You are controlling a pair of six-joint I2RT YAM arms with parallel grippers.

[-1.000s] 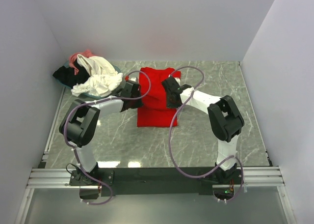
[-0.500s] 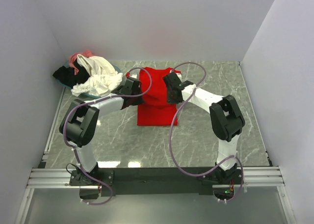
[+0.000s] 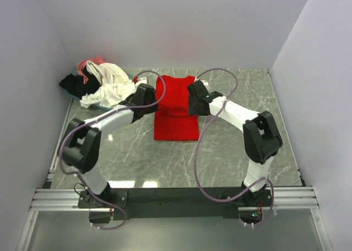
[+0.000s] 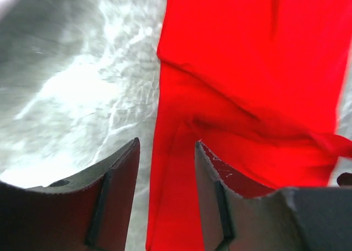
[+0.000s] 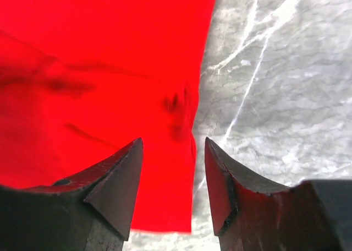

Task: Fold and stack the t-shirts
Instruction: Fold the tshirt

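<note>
A bright red t-shirt [image 3: 176, 113] lies flat as a long folded rectangle in the middle of the marble table [image 3: 236, 152]. My left gripper [image 3: 152, 97] hangs over the shirt's left edge and my right gripper [image 3: 193, 98] over its right edge. In the left wrist view the left gripper [image 4: 167, 142] stands open, with red cloth [image 4: 247, 69] below the gap and nothing pinched. In the right wrist view the right gripper [image 5: 174, 140] is open too, above the shirt's right edge [image 5: 99, 69]. A cream-white t-shirt [image 3: 110, 88], a black one [image 3: 71, 85] and a pink one [image 3: 91, 63] lie heaped at the back left.
The heap rests on a teal-rimmed tray [image 3: 97, 105] against the left wall. White walls close the table on the left, back and right. Purple cables loop above both arms. Bare marble [image 5: 286, 69] lies to the right of the red shirt.
Both grippers were shut on the red shirt's folded layer and carried it toward the back. Now both have opened and let it go, and the shirt lies flat.
</note>
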